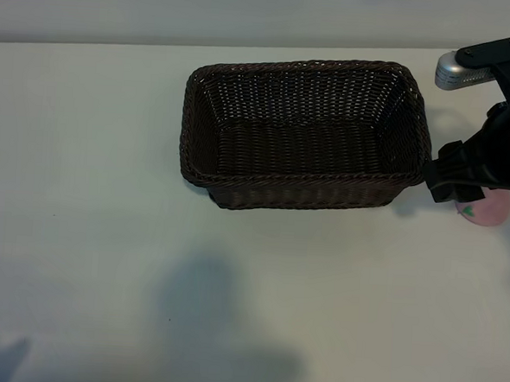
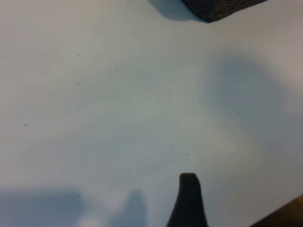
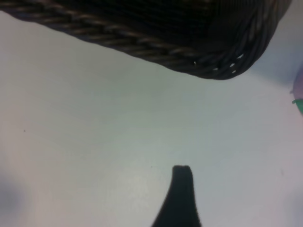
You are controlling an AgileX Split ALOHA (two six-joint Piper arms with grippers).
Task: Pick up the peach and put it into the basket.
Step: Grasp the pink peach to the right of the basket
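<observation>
Right arm: enters the exterior view at the right edge, black links bent downward, its wrist low over the table (image 1: pixel 84 146) just past the basket's right end.
Right gripper (image 1: pixel 450 181): pointing steeply down, jaws apart, nothing between them; one dark fingertip (image 3: pixel 182 177) hangs over bare tabletop.
Peach (image 1: pixel 483 208): on the table at the right edge, just beside the right gripper, partly hidden behind it, outside the basket.
Basket (image 1: pixel 303 187): upright, nothing visible inside, right of centre; its near right corner lies close to the right gripper.
Left gripper (image 2: pixel 189 189): jaws apart, one fingertip over bare table, well apart from the basket corner.
Open room: wide bare tabletop left of and in front of the basket; narrow gap between basket and peach.
</observation>
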